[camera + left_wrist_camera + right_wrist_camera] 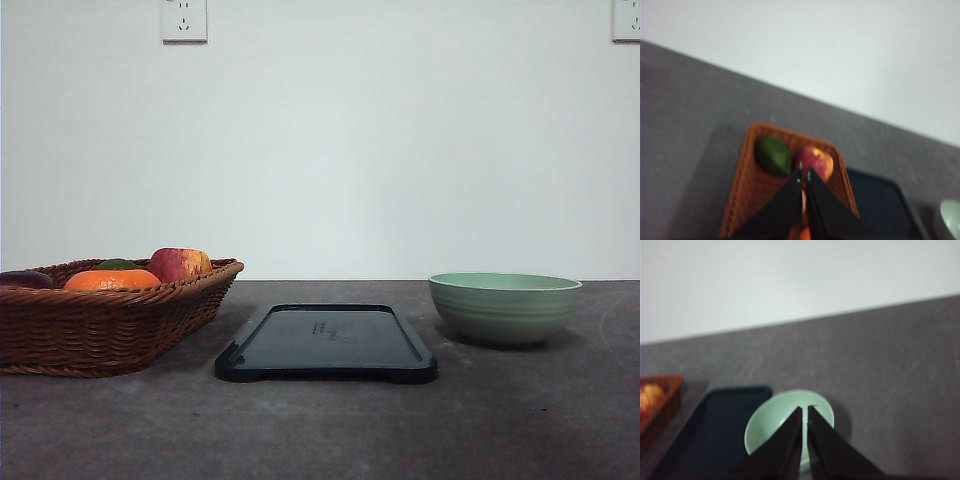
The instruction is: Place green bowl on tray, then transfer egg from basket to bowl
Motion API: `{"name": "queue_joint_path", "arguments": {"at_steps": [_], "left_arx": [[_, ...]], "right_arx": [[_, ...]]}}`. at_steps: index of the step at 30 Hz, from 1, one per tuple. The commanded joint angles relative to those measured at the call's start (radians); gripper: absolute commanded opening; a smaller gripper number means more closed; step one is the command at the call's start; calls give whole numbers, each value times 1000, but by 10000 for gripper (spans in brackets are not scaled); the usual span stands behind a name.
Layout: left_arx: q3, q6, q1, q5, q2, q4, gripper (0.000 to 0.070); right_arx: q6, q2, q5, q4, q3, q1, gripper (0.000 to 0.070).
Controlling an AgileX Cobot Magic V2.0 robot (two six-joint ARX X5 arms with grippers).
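**Two grippers poised, bowl off the tray**

Three main pieces sat in a row on your grey table (pixel 320 430), and the basket (pixel 110 325) was the biggest of them, out on the left. In it you had an apple (pixel 180 264), a flat orange fruit (pixel 112 280), a green fruit (pixel 117 264) behind that and something dark (pixel 25 279) at the far left edge. The egg could not be made out with any certainty; a pale sliver showed between the left fingers in the left wrist view, too hidden to name.

Next in size, the tray (pixel 326 343) lay flat in the middle, just beside the basket, with nothing on it. The green bowl (pixel 505 308) stood upright on the table to the tray's right, near it but apart.

Your left gripper (pixel 804 172) was held up off the table, out of the front view, its jaws drawn almost together with only a slit between the tips, holding nothing. Your right gripper (pixel 805 410) was held up off the table, also out of the front view, jaws likewise nearly together and holding nothing, tips clear of the rim.
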Motion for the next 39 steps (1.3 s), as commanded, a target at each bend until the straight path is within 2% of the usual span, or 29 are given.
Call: {"name": "queue_joint_path", "arguments": {"at_steps": [1,5,9,16,20,24,25,28,30,33,37,39], "left_arx": [[41,26,0,25,63,-12,0],[130,35,-2,48,207,-96,0],[224,101,-9,75,339,-182,0],[367,214,-39,80,525,-329,0],[419,260,-52,124,601,-378,0],[434,266,-58,138,632,-377,9],[434,266,-59,138,633,-372,32],[434,265,-59,138,633,-353,323],[434,265,-59,138,633,-349,392],[434,265,-60,138,633,-348,390],[434,264,-59,138,633,-347,390],[434,264,-59,138,633,-348,390]], "right_arx": [[-30,54,-24,-6,37,4,7],[-37,170,-58,-53,97,4,7],[-47,279,-59,-118,156,4,7],[-114,417,-71,-201,230,4,7],[-124,468,-84,-229,260,4,7],[-140,482,-84,-227,266,4,20],[-146,482,-84,-226,266,4,44],[-157,481,-80,-228,266,3,296],[-156,481,-80,-228,266,4,361],[-150,481,-80,-228,267,3,345],[-111,503,-80,-252,296,3,241],[-111,533,-79,-285,334,2,239]]}}
